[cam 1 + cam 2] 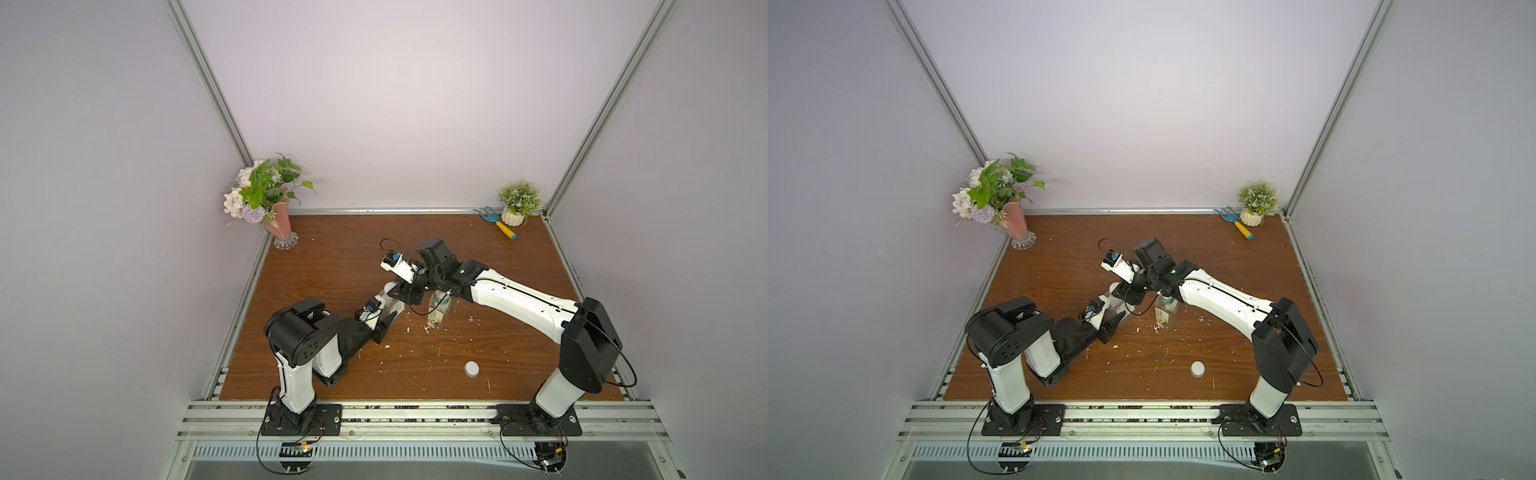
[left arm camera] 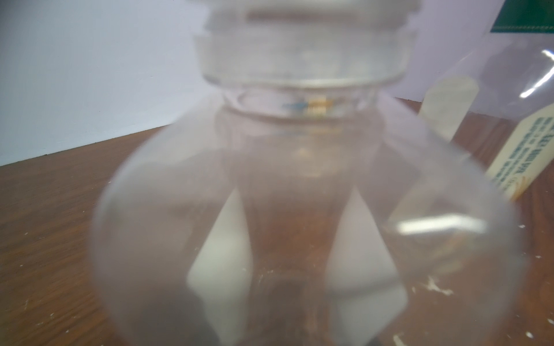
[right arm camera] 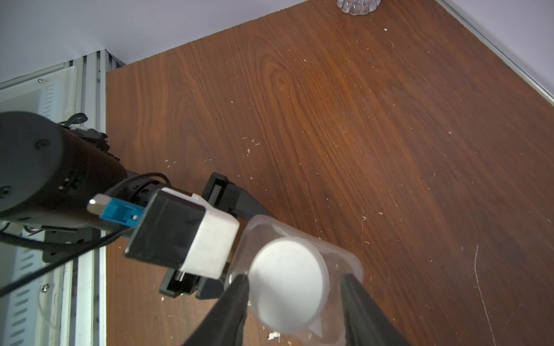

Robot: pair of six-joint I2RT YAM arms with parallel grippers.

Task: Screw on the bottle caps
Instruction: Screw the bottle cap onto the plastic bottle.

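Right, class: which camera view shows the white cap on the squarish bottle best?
The right wrist view: the cap sits in the foreground, its round top plain, between the right fingers. In both top views the right arm hides part of it. The left wrist view shows mainly the blurred bottle neck, close up.

Two bottles (image 1: 439,312) (image 2: 299,209), two caps (image 1: 471,368) (image 3: 289,281), two plants (image 1: 266,187) (image 1: 519,199), one rake (image 1: 496,224)

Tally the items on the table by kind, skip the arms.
Bottles: 2 (squarish bottle, round bottle)
Caps: 2 (cap on squarish bottle, loose cap)
Plants: 2 (flower vase, potted plant)
Garden fork: 1
Total: 7
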